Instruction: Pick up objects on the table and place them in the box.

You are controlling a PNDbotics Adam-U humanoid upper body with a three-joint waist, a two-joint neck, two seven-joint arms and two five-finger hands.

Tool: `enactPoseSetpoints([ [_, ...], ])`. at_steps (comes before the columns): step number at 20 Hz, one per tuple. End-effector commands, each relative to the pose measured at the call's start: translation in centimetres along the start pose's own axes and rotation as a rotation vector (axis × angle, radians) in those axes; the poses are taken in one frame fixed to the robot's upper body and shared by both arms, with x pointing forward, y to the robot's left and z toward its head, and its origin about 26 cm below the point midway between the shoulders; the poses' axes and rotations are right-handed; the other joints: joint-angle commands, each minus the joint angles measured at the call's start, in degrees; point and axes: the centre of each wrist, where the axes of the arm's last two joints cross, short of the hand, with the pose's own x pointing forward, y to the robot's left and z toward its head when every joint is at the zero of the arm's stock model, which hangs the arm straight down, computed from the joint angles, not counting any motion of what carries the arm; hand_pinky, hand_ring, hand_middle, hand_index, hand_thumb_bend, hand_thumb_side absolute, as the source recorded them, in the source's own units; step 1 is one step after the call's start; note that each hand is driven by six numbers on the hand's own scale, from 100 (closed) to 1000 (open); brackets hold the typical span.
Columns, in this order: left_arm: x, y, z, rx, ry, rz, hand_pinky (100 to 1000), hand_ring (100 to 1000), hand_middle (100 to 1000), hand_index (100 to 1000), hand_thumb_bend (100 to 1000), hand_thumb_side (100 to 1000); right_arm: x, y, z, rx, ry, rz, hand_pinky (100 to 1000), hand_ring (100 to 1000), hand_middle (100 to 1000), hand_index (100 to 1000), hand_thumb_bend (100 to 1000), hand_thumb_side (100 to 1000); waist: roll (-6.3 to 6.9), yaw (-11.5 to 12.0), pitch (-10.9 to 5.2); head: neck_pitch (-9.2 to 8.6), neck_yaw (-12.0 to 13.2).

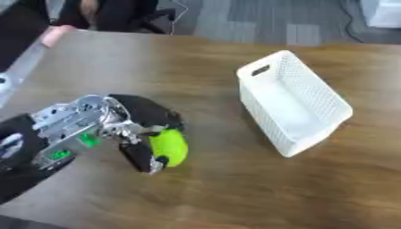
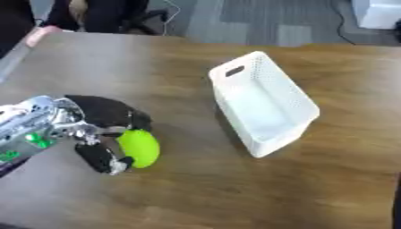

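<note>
A bright green rounded object (image 1: 170, 147) sits at the left of the wooden table (image 1: 219, 197). My left hand (image 1: 138, 120) comes in from the left, its black fingers curled over the top of the green object and its thumb (image 1: 139, 157) pressed against the lower side. To the right stands a white perforated plastic box (image 1: 294, 102), tilted, with a handle slot at its far end; nothing shows inside it. My right hand appears only as a dark sliver at the right edge of the right eye view.
A pink-tipped pale stick (image 1: 35, 50) lies along the table's far left edge. Beyond the far edge are dark chair legs and grey carpet (image 1: 258, 18). Bare wood lies between the hand and the box.
</note>
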Motion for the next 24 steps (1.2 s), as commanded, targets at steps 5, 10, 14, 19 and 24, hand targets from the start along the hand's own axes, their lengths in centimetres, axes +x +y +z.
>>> enactPoseSetpoints([
  [5, -0.7, -0.9, -0.4, -0.062, 0.061, 0.066, 1000, 1000, 1000, 1000, 448, 366, 0.0, 0.2, -0.9, 0.107, -0.104, 0.023, 280, 322, 363, 493, 100, 1000, -0.11, 0.0, -0.63, -0.04, 1.0],
  [10, -0.5, -0.9, -0.3, -0.057, 0.080, 0.063, 763, 923, 1000, 1000, 236, 132, 0.0, 0.2, -0.9, 0.106, -0.101, 0.024, 280, 322, 363, 493, 100, 1000, -0.09, 0.0, -0.67, -0.04, 1.2],
  [14, 0.1, -0.3, 0.6, -0.013, 0.069, 0.008, 325, 652, 871, 882, 100, 100, 0.0, 0.1, -0.9, 0.106, -0.100, 0.026, 281, 322, 363, 493, 100, 1000, -0.08, 0.1, -0.72, -0.04, 1.2],
  [19, 0.1, 1.2, 1.3, 0.047, 0.006, -0.026, 100, 120, 266, 323, 100, 309, 0.1, 0.0, -0.9, 0.106, -0.096, 0.032, 281, 323, 364, 493, 100, 1000, -0.18, 0.4, -0.86, -0.04, 1.1],
  [24, -0.5, 3.3, 2.2, 0.264, -0.080, -0.090, 100, 100, 100, 207, 100, 305, 0.2, -0.1, -0.8, 0.108, -0.091, 0.039, 281, 323, 364, 493, 100, 1000, -0.27, 0.8, -1.02, -0.04, 0.9],
])
